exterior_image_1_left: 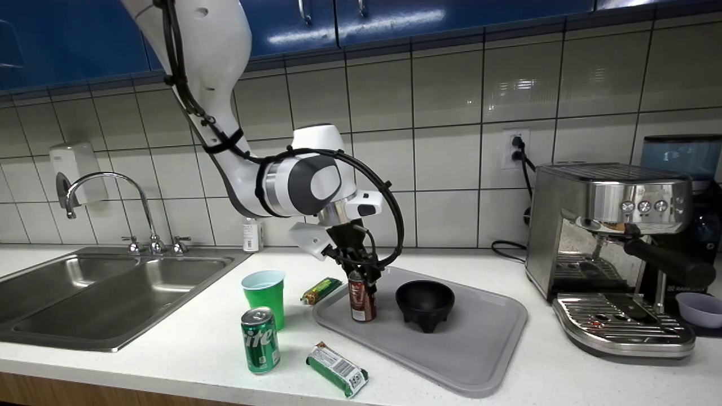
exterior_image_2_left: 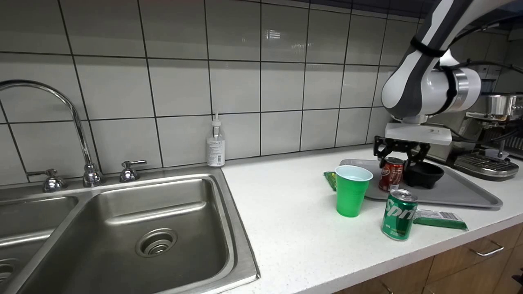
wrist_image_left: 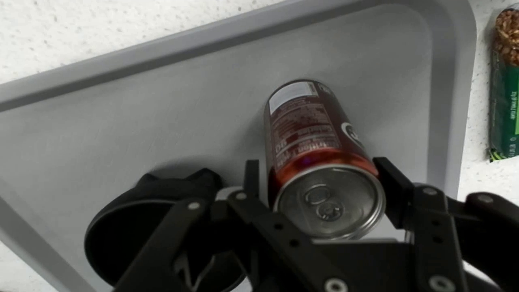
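"Around the gray tray (exterior_image_1_left: 474, 344), what do you have? Biggest first."

"From my station I see the steel sink (exterior_image_2_left: 196, 265), well off to one side of the tray, and the coffee machine (exterior_image_1_left: 598, 197) on its opposite side."

"And your gripper (wrist_image_left: 316, 174)?"

"I have it low over the tray, fingers standing apart."

"Smaller?"

"The black bowl (exterior_image_1_left: 426, 299), on the tray, then the green cup (exterior_image_2_left: 350, 194), near the tray on the sink side."

"Go on."

"The red can (exterior_image_1_left: 361, 304) is upright on the tray, between my fingertips; I make out a thin gap at one and can't tell whether the other touches. The green can (exterior_image_1_left: 260, 341) stands apart from the tray."

"Smallest?"

"A wrapped bar (exterior_image_1_left: 321, 290) just beside the tray's short end, a second bar (exterior_image_1_left: 337, 369) near its long edge."
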Motion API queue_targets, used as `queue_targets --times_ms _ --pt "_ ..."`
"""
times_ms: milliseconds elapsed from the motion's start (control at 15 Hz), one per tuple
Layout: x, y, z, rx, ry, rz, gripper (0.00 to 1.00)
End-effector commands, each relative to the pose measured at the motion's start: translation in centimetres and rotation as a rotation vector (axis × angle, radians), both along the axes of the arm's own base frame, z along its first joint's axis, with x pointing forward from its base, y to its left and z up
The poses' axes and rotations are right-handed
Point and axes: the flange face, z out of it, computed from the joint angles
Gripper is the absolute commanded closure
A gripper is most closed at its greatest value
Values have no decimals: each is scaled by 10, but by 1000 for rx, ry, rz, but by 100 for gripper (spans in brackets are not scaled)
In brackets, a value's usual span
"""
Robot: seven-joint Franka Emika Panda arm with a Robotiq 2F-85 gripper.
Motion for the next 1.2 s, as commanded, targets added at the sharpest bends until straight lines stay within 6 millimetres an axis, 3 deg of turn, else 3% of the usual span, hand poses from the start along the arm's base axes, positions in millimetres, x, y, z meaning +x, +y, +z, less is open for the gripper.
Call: queue_targets --times_ms 0,533,1133 --pt "5 1 2 -5 -21 -25 60" --pt "0 19 19 1 -45 -5 62" --pt "6 70 48 3 -107 50 62"
